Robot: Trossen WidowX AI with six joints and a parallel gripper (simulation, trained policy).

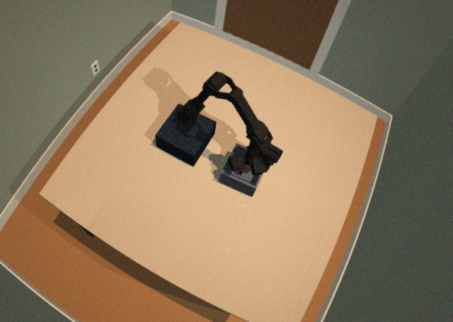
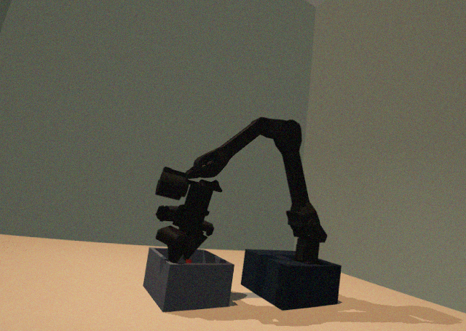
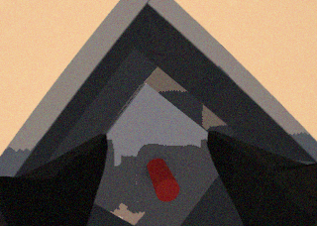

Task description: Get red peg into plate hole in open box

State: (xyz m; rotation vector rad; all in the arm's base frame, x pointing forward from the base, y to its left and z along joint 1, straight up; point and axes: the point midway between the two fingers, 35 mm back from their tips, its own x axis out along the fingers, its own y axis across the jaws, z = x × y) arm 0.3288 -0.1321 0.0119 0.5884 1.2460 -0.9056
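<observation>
The red peg (image 1: 245, 168) (image 2: 188, 260) (image 3: 163, 180) is inside the open grey box (image 1: 238, 185) (image 2: 199, 286) (image 3: 79, 77). It looks roughly upright on the pale plate (image 3: 144, 117), with its round top end facing the wrist camera. The hole is not visible, and how deep the peg sits cannot be told. My gripper (image 1: 248, 171) (image 2: 180, 259) (image 3: 158, 139) is open and reaches down into the box. Its fingers stand wide apart on either side of the peg, with gaps on both sides in the wrist view. The fingers and box walls partly hide the peg in the top and exterior views.
The dark blue base block (image 1: 182, 139) (image 2: 308, 286) under the arm stands beside the box, with a narrow gap between them. The box walls rise close around my fingers. The light table top (image 1: 204, 216) surrounds both, and the arm's shadow falls across it.
</observation>
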